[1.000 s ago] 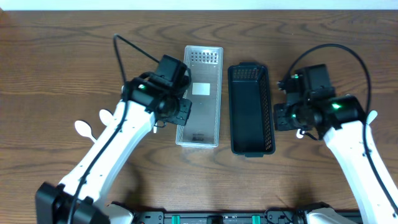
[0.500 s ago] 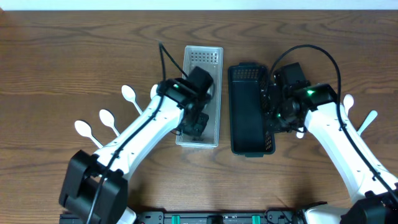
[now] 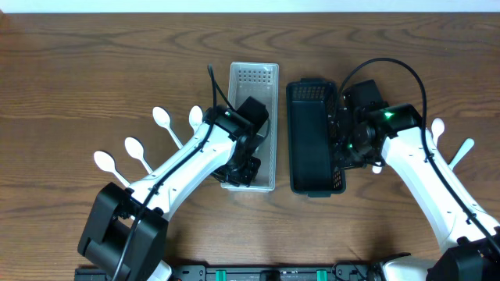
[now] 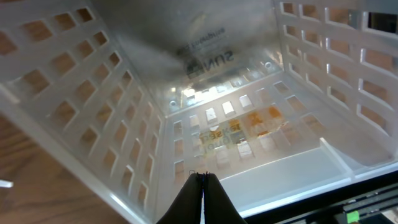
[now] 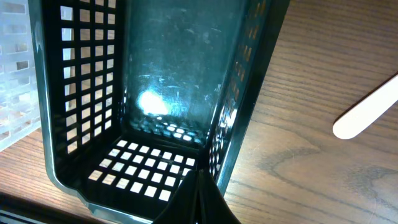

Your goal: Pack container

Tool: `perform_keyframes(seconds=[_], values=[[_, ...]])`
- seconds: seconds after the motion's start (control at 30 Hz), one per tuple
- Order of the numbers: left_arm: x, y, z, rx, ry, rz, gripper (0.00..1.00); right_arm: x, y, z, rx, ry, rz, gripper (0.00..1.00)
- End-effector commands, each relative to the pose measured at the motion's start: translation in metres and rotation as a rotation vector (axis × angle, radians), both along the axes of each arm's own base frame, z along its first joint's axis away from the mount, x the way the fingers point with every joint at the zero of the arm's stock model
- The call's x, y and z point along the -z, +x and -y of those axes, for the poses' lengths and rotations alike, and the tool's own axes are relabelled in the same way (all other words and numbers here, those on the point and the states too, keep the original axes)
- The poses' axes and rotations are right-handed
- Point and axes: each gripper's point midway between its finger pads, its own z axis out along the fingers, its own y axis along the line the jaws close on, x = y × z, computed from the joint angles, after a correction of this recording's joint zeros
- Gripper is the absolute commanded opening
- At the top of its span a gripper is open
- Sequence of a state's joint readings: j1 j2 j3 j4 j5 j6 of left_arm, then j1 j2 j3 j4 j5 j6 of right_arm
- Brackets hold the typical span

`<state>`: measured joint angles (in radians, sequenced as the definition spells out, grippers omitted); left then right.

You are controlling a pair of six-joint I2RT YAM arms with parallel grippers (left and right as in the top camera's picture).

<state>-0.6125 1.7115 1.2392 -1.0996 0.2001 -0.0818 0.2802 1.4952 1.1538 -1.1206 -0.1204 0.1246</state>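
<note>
Over clear basket (image 3: 255,86), left tool (image 4: 203,180) closed, right tool (image 5: 200,182) closed, beside black basket (image 3: 309,148)

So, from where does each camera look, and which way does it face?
Overhead: above the table, facing straight down on the clear basket, black basket and white spoons; left arm and right arm show.
Left wrist: on the left arm, facing into the clear basket; the shut left hand shows.
Right wrist: on the right arm, facing into the black basket; the shut right hand shows.
Shared: both wrist views show the clear basket.
</note>
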Motion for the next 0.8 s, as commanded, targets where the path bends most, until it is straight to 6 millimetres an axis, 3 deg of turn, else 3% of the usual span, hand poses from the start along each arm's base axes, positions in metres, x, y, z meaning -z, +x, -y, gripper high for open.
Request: perform_keyframes(seconds=[0.0,0.37,0.57,0.77], values=[[0.004,-0.010,0.001,-0.010,-0.010,-0.047,0.06,-0.001,0.001,-0.004,-0.019,0.004,0.001,0.02],[0.007,-0.018,-0.005,-0.010,0.014,-0.075,0.06,-0.001,0.002,-0.004,-0.019,0.005,0.007,0.03],[-0.001,0.024,-0.008,0.003,0.069,0.114,0.06,-0.004,0.016,-0.007,-0.018,0.018,0.065,0.03],[-0.050,0.069,-0.009,0.009,0.092,0.348,0.06,-0.026,0.048,0.008,0.034,-0.073,0.197,0.02]])
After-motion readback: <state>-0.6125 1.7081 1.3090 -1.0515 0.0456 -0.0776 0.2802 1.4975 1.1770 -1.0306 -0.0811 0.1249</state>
